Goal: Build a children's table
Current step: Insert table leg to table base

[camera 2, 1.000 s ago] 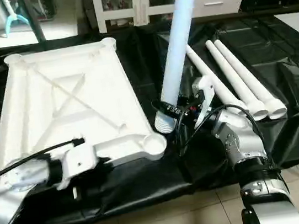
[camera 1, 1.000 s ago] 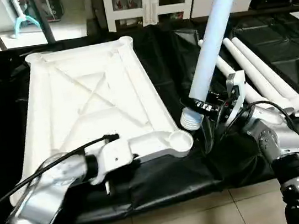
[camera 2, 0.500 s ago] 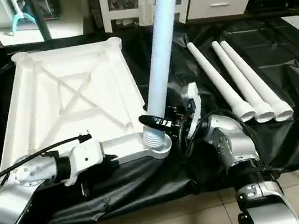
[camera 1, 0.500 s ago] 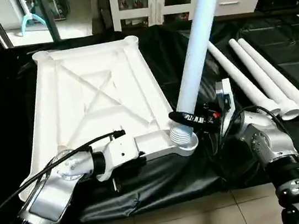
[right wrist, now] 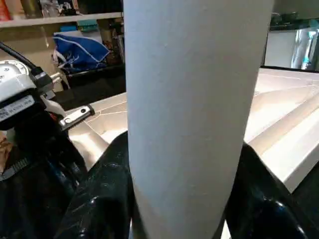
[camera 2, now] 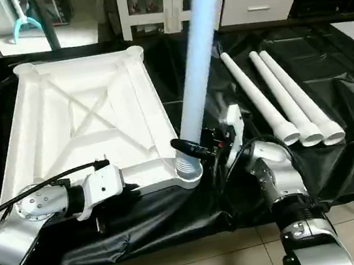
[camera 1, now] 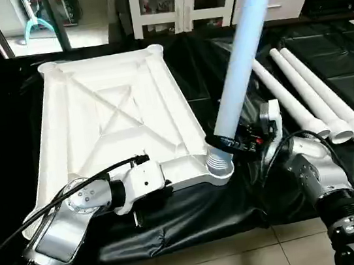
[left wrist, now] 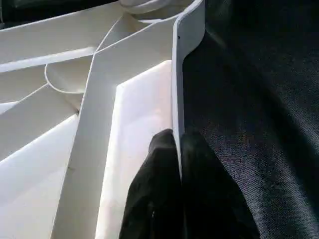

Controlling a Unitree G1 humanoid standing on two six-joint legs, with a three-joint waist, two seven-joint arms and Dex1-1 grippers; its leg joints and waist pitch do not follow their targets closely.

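- The tabletop (camera 1: 116, 121) is laid underside up (X-ribs visible) on the black sheet (camera 1: 325, 59), towards its left side.
- The tabletop's near rim is pinched between the two black fingers (left wrist: 164, 199) of the left gripper (left wrist: 180, 149), one finger on each face of the rim.
- A leg (camera 1: 237, 65) is clasped near its ribbed lower end by the right gripper (camera 1: 232, 146).
- The near right corner socket (camera 2: 186, 171) is occupied by that ribbed end; the leg leans up and to the right.
- Three more legs (camera 2: 277, 92) are laid side by side, touching, at the sheet's right side.
- The far corner sockets (camera 1: 152, 49) are seen with nothing in them.
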